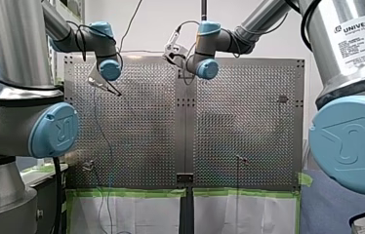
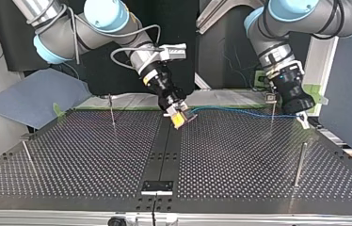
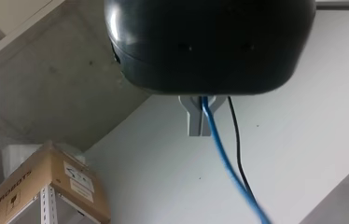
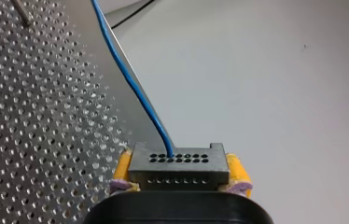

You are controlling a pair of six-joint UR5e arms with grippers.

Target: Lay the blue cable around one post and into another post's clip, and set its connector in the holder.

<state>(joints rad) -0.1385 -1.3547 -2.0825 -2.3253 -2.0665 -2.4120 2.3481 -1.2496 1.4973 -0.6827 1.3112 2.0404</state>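
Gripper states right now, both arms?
Left gripper: shut on the blue cable.
Right gripper: shut on the connector, between its yellow pads.

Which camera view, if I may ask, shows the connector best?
The right wrist view: the grey connector sits close between my right claw's yellow pads, blue cable entering it. The top view shows it small; the front and left wrist views do not.
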